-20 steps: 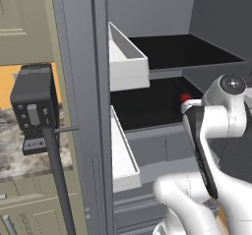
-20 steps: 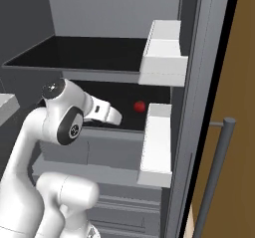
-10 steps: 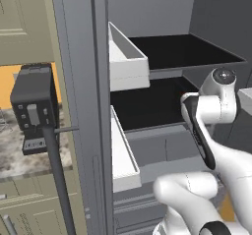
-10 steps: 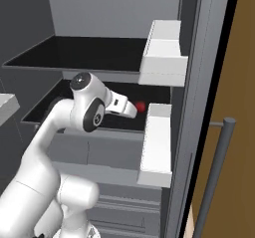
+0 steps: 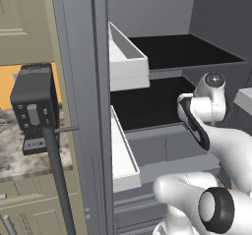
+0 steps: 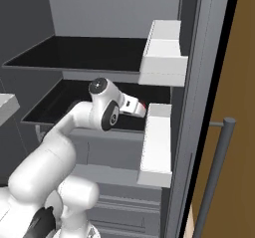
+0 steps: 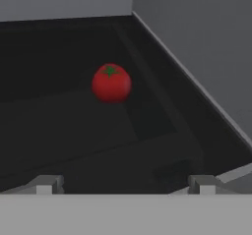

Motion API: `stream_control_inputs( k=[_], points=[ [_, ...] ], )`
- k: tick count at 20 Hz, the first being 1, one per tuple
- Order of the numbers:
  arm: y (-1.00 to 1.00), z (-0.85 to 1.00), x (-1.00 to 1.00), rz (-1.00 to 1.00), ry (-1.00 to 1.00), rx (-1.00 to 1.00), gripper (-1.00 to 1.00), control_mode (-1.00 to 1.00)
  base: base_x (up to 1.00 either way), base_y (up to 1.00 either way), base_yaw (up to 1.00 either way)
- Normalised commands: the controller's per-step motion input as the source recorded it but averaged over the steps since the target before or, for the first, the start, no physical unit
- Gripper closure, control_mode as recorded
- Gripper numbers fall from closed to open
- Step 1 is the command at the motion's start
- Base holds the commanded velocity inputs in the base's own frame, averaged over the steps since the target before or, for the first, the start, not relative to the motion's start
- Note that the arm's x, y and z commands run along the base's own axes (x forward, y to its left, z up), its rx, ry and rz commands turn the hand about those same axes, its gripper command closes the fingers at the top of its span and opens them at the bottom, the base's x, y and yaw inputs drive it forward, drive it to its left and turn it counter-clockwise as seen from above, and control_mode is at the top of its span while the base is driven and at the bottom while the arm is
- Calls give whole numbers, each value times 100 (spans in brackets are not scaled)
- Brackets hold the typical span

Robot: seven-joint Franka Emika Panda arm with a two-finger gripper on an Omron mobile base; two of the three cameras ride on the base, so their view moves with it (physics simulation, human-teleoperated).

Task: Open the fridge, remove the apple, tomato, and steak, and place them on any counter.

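Your tool (image 7: 125,185) is spread wide and empty, fingertips (image 7: 44,184) apart at the bottom of the hand view, touching nothing. It's reaching into the open fridge (image 5: 78,106) at the lower dark shelf (image 7: 64,126). The tomato (image 7: 111,83) sits ahead on that shelf, near the back right corner, well clear of the fingers. In the left base view, a speckled surface (image 5: 12,153) carries a dark appliance (image 5: 33,103) beside the fridge door.
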Motion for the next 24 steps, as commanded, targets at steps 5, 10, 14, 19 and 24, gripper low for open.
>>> stream_control_inputs(
  k=[5, 10, 14, 19, 24],
  points=[
    [-18, -8, 65, 0, 0, 1, -100, -100, 0, 0, 0],
    [-10, -31, 46, 0, 0, 0, -100, -100, 0, 0, 0],
    [-7, -11, 38, 0, 0, 0, -100, -100, 0, 0, 0],
    [-3, -1, 30, 0, 0, 0, -100, -100, 0, 0, 0],
    [0, -3, 28, 0, 2, 0, -100, -100, 0, 0, 0]
  ],
)
